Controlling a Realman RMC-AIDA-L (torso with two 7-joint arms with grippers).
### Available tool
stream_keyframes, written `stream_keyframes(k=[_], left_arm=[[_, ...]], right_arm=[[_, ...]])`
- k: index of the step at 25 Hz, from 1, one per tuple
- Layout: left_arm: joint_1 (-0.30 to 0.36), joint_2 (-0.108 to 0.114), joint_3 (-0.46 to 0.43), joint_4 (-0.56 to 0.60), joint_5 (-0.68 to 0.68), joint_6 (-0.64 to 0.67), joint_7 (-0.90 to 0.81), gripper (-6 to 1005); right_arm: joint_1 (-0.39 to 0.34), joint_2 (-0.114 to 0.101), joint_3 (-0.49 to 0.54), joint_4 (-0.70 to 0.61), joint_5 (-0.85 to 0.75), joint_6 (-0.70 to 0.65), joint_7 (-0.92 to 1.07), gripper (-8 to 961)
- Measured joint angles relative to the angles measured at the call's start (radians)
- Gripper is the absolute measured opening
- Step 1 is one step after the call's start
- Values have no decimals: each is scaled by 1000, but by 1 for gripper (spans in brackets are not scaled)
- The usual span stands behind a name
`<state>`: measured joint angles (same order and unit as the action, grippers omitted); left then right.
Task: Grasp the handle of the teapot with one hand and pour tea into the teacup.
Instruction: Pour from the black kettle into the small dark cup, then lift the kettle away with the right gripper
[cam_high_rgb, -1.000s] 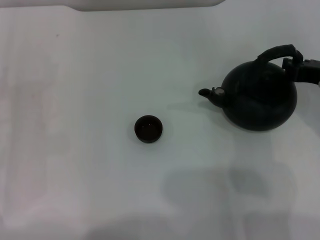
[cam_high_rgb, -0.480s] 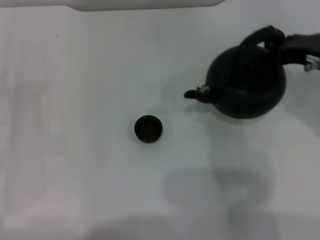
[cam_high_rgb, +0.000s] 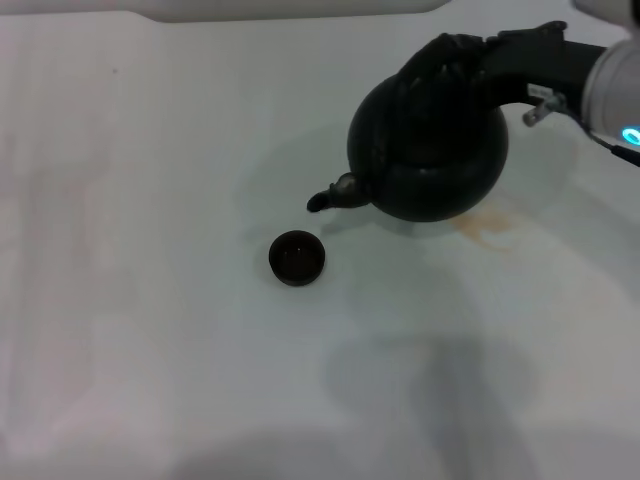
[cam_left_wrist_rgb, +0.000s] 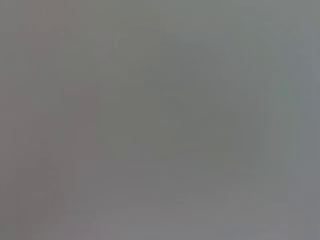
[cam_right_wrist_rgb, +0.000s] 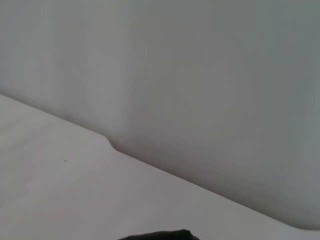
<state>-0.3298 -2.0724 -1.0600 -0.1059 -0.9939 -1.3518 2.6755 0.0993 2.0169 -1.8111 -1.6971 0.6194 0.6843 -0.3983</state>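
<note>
Your right gripper (cam_high_rgb: 470, 55), clenched on the handle (cam_high_rgb: 445, 50), has carried the teapot (cam_high_rgb: 428, 150) leftward; its spout now nears the teacup (cam_high_rgb: 297, 257).

Plain white desk (cam_high_rgb: 150, 330) with just the tiny dark teacup (cam_high_rgb: 297, 257) sitting on it near the middle, plus a faint brownish stain (cam_high_rgb: 487, 228) off to its right.

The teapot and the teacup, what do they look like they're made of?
The teapot: matte black, faintly mottled body, likely cast iron or dark ceramic; a pale metallic spot sits on its spout. The teacup: dark, dull-glazed outside with a reddish-brown inside, probably ceramic or clay. Neither can be confirmed.
</note>
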Motion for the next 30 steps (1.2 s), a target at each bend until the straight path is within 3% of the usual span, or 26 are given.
stream_keyframes(k=[6,15,30], left_arm=[[0,0,0,0,0,-2,0,877],[0,-2,0,-2,2,-9,0,876],[0,-3,2,-5,5,-12,0,876]], right_arm=[[-6,3,-105,-36,-210,-61,96,161],[-4,2,-231,-71,-502,-47,280,152],[4,4,-331,-74,-716,-28,403,137]])
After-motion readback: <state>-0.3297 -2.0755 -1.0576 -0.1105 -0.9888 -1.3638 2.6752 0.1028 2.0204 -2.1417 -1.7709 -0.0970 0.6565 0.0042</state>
